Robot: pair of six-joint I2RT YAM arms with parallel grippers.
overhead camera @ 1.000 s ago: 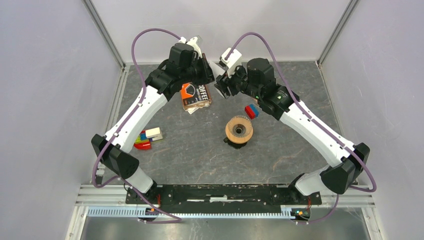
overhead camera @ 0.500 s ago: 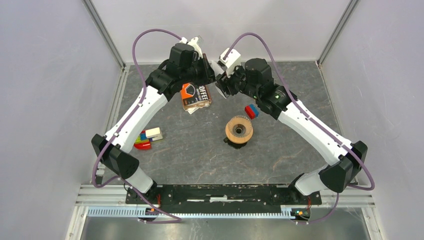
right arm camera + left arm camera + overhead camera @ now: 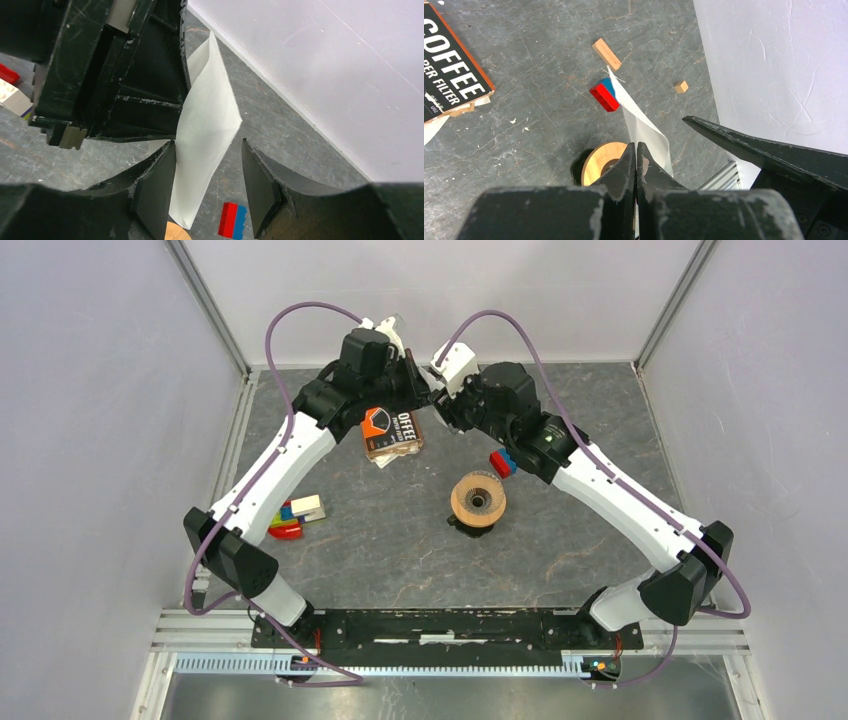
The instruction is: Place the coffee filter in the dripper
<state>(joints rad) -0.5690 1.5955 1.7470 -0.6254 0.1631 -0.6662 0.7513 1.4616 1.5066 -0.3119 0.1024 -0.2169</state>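
The coffee filter (image 3: pixel 642 121), a thin white paper cone, hangs pinched in my left gripper (image 3: pixel 636 146), which is shut on its edge above the back of the table. In the right wrist view the filter (image 3: pixel 207 125) sits between the open fingers of my right gripper (image 3: pixel 209 145), touching the left finger. In the top view the two grippers, left (image 3: pixel 420 390) and right (image 3: pixel 446 408), meet tip to tip and hide the filter. The dripper (image 3: pixel 477 500), with a tan ribbed top and dark base, stands on the table nearer me, below the grippers. It also shows in the left wrist view (image 3: pixel 603 161).
The orange-and-black COFFEE packet (image 3: pixel 392 432) lies under the left arm. A red-and-blue brick (image 3: pixel 503 462) lies right of the dripper. Coloured bricks (image 3: pixel 293 515) lie at the left. Two small wooden blocks (image 3: pixel 606 53) lie near the red-and-blue brick.
My right gripper has moved left toward the left gripper and now has its open fingers round the hanging filter. The left gripper has held still.
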